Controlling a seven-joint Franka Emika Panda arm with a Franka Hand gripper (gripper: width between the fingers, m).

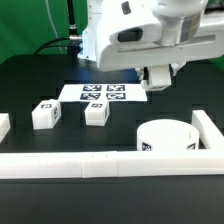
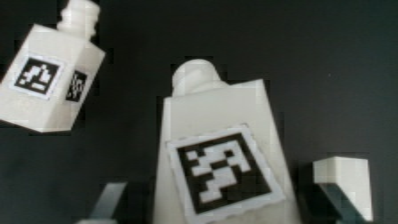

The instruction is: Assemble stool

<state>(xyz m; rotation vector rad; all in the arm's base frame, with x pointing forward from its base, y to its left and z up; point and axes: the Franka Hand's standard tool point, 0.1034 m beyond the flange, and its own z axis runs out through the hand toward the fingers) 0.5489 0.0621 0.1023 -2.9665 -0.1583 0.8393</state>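
My fingers are about half open, hanging over the black tabletop by the marker board, at its corner on the exterior view's right. Wrist view: a chunky white plastic stool leg with a black-and-white square tag shows between my fingertips. Its peg end points away, with a dark strip on either side. I grip it. A second tagged white leg lies tilted beside it, not touching. Exterior view: one tagged leg sits toward the exterior view's left, and another tagged leg just in front of the marker board. Both rest on the tabletop, apart from my fingers. The thick round white disc seat stands nearer the camera than my fingers, apart from them, inside the corner of the long white rails.
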